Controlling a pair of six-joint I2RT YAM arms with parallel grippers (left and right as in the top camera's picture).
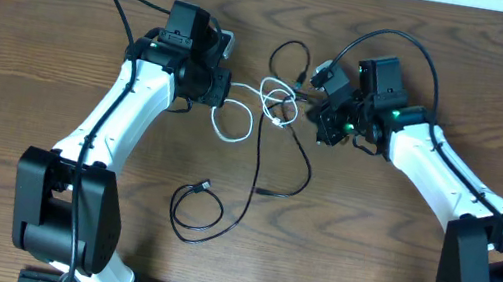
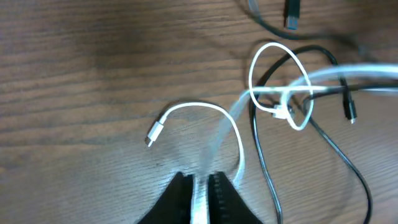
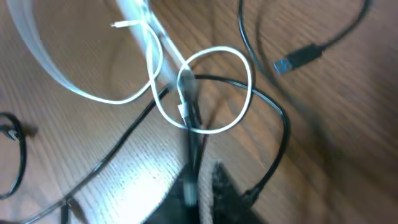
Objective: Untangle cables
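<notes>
The thin white cable (image 1: 233, 130) lies mid-table, its loops knotted with two thin black cables (image 1: 258, 162) near the top centre. My left gripper (image 1: 222, 89) is shut on the white cable (image 2: 205, 107), which runs taut from the jaws (image 2: 200, 186) to the knot. Its white plug (image 2: 152, 134) rests on the wood. My right gripper (image 1: 315, 111) is at the knot's right side. In the right wrist view its jaws (image 3: 199, 186) are shut on a black cable (image 3: 189, 134) that passes through the white loop (image 3: 217, 53). Another black cable (image 3: 283, 124) curves alongside.
One black cable ends in a loop (image 1: 194, 215) near the front of the brown wooden table (image 1: 24, 44). A blue-tipped USB plug (image 3: 292, 60) lies to the right of the knot. Thicker black arm wires arc over both arms.
</notes>
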